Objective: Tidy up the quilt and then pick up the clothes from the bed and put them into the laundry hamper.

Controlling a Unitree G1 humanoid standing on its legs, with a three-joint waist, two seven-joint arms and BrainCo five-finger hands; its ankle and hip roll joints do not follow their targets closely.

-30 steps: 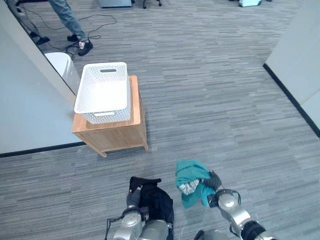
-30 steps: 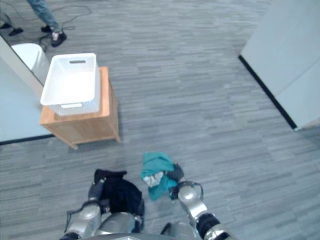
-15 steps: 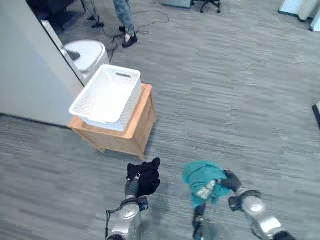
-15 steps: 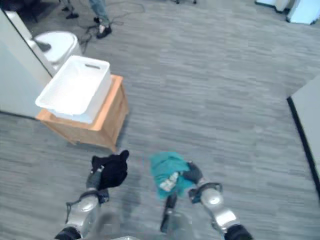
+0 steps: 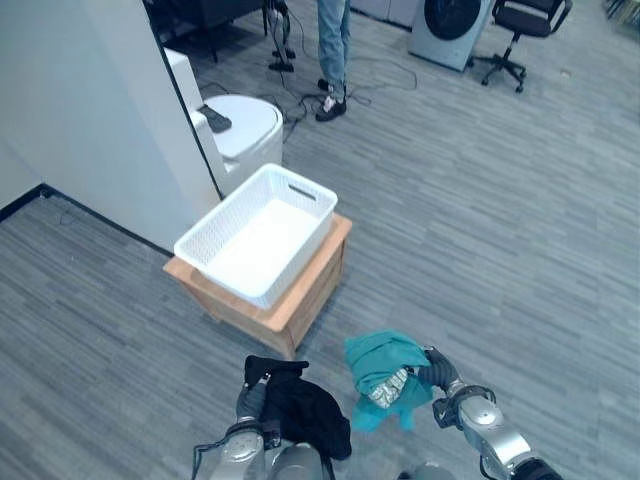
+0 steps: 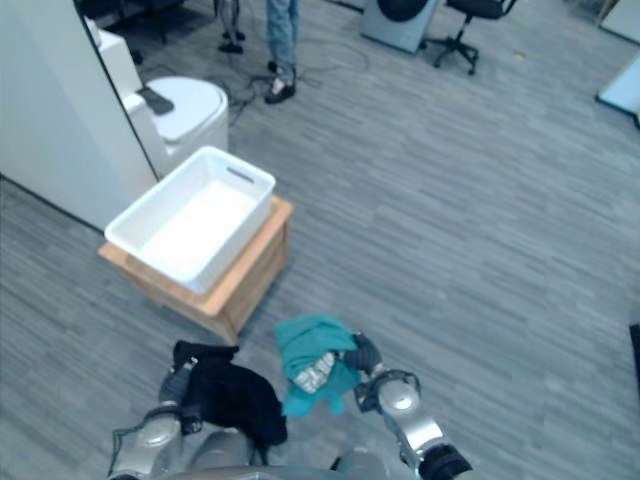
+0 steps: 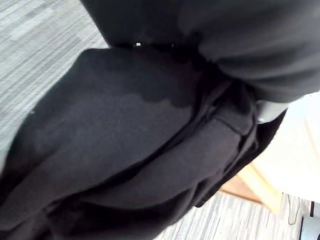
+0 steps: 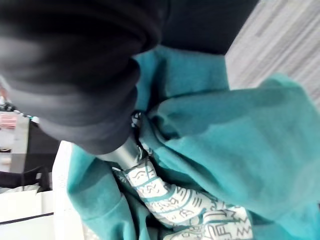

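Note:
A black garment hangs bunched from my left hand, whose fingers are curled into it low in the eye views; its dark folds drape over the hand in the left wrist view. My right hand is shut on a teal garment with a white patterned lining. A white laundry hamper stands open on a low wooden cabinet, ahead and to the left of both hands.
A grey partition wall runs along the left. Behind the hamper stands a white toilet. A person's legs stand further back. A washing machine and an office chair are at the far end.
The whole view has swung, so the hamper and cabinet now sit closer and more central. Both hands keep their garments; the black one hangs lower than half a second ago.

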